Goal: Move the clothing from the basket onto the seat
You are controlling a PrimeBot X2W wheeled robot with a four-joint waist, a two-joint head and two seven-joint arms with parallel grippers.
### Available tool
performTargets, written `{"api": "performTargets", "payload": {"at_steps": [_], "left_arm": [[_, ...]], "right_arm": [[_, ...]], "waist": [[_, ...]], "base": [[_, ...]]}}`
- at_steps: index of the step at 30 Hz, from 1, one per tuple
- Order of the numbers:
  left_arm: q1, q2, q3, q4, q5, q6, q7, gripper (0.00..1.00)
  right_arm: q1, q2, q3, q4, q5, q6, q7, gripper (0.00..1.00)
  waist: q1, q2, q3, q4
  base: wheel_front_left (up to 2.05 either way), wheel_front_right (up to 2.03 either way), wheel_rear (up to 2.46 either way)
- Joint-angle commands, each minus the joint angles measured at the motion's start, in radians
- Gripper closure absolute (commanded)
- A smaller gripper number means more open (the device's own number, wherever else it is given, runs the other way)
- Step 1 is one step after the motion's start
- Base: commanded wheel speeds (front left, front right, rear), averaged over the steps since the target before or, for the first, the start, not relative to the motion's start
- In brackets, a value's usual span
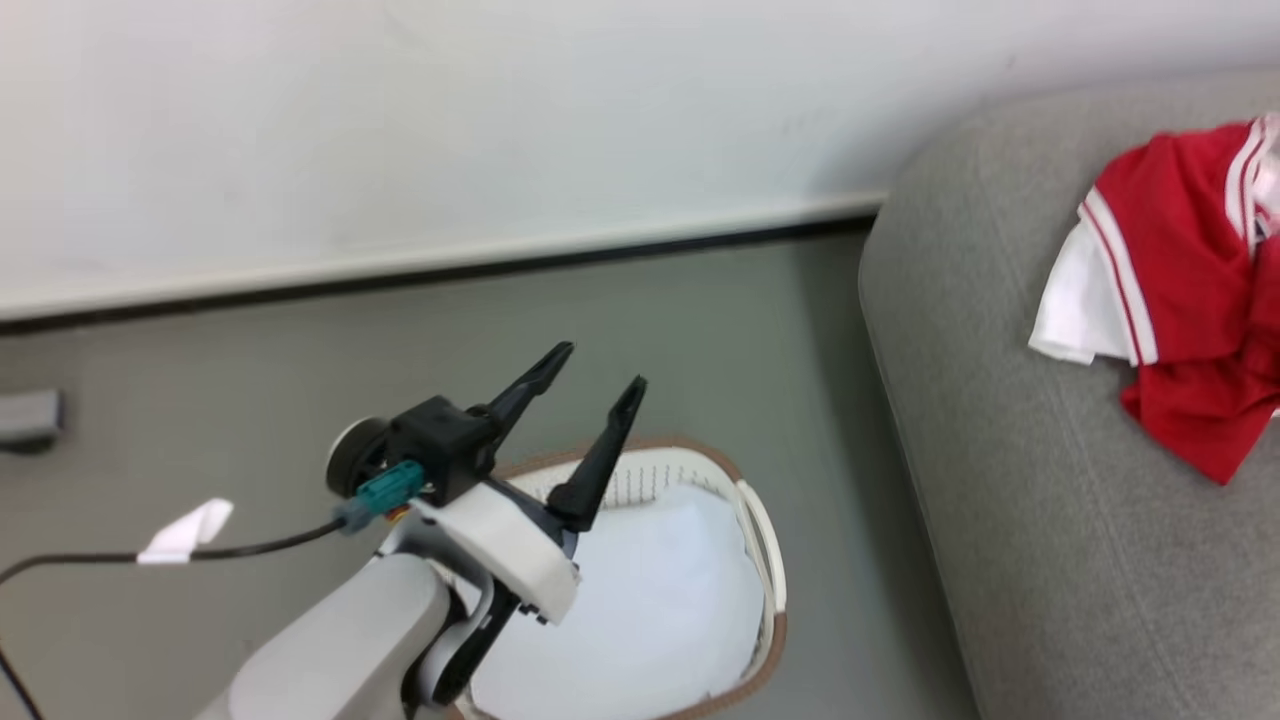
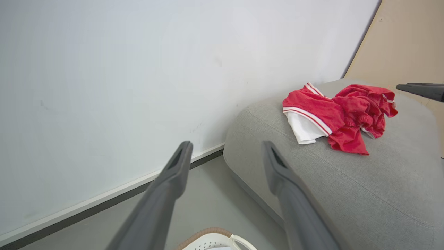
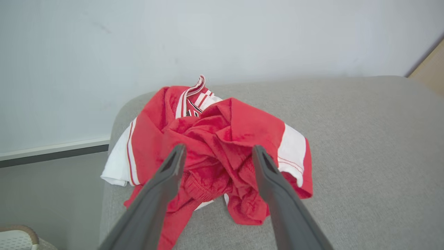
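In the head view, the clothing [image 1: 1190, 300] lies in a heap on the seat [image 1: 1050, 520], near its rounded end, and the frame's right edge cuts it off. The basket [image 1: 765, 540] stands on the floor just beside that end of the seat. What we can see of its inside is a pale liner [image 1: 650, 600], with no red in it. The left gripper [image 1: 605, 365] hangs over the basket's side away from the seat, fingers spread and empty. Its arm covers part of the basket and the bottom edge cuts off more, so we cannot rule out a garment there.

In the left wrist view, the clothing rests wholly on the seat, well in from its end. A bit of basket rim shows at the bottom edge.

In the right wrist view, the right gripper [image 3: 218, 147] hovers over the heap on the seat, released, with nothing between its fingers. A black-and-white patch peeks from the folds, too small to read. We judge the move done, or nearly so. We cannot tell how many garments make up the heap.
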Motion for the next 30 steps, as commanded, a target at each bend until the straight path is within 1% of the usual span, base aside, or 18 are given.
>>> {"api": "performTargets", "payload": {"at_steps": [1,4,6,9,10,14,16,19,24,26,30], "left_arm": [[0.029,0.005,0.015,0.002,-0.019,0.006,-0.005,0.0],[0.067,0.011,0.05,-0.003,-0.031,0.023,-0.011,0.0],[0.101,0.012,0.078,-0.005,-0.051,0.026,-0.013,0.0],[0.149,0.016,0.13,-0.016,-0.084,0.036,-0.012,0.0],[0.166,0.017,0.152,-0.023,-0.085,0.046,-0.011,0.0],[0.243,0.023,0.239,-0.05,-0.044,0.09,-0.011,0.0],[0.282,0.027,0.279,-0.063,-0.027,0.107,-0.011,0.0],[0.344,0.031,0.334,-0.075,-0.003,0.122,-0.011,0.0],[0.433,0.021,0.429,-0.085,0.004,0.135,-0.011,0.0],[0.467,0.009,0.47,-0.085,0.005,0.129,-0.012,0.0],[0.53,-0.024,0.546,-0.075,0.024,0.114,-0.011,0.0]], "right_arm": [[0.027,0.003,-0.005,-0.024,-0.011,-0.002,-0.01,0.0],[0.059,0.018,-0.017,-0.084,-0.043,-0.002,-0.016,0.0],[0.084,0.028,-0.019,-0.125,-0.074,-0.002,-0.014,0.0],[0.115,0.063,-0.03,-0.191,-0.107,-0.002,-0.026,0.0],[0.13,0.075,-0.031,-0.213,-0.115,-0.002,-0.032,0.0],[0.183,0.122,-0.022,-0.292,-0.151,-0.002,-0.052,0.0],[0.208,0.161,-0.017,-0.331,-0.151,-0.002,-0.067,0.0],[0.244,0.206,-0.008,-0.376,-0.171,-0.002,-0.102,0.0],[0.296,0.288,0.005,-0.411,-0.191,-0.002,-0.195,0.0],[0.313,0.307,0.004,-0.4,-0.195,-0.002,-0.238,0.0],[0.358,0.35,0.005,-0.377,-0.216,-0.002,-0.287,0.0]], "waist": [[0.0002,0.0,-0.08,0.025],[0.0002,0.0,-0.138,0.043],[0.0002,0.0,-0.178,0.055],[0.0002,0.0,-0.223,0.073],[0.0002,0.0,-0.238,0.079],[0.0002,0.0,-0.281,0.099],[0.0002,0.0,-0.293,0.107],[0.0002,0.0,-0.304,0.116],[0.0002,0.0,-0.313,0.13],[0.0002,0.0,-0.315,0.138],[0.0002,0.0,-0.319,0.153]], "base": [[0.0,0.0,0.0],[0.0,0.0,0.0],[0.0,0.0,0.0],[0.0,0.0,0.0],[0.0,0.0,0.0],[0.0,0.0,0.0],[0.0,0.0,0.0],[0.0,0.0,0.0],[0.0,0.0,0.0],[0.0,0.0,0.0],[0.0,0.0,0.0]]}}
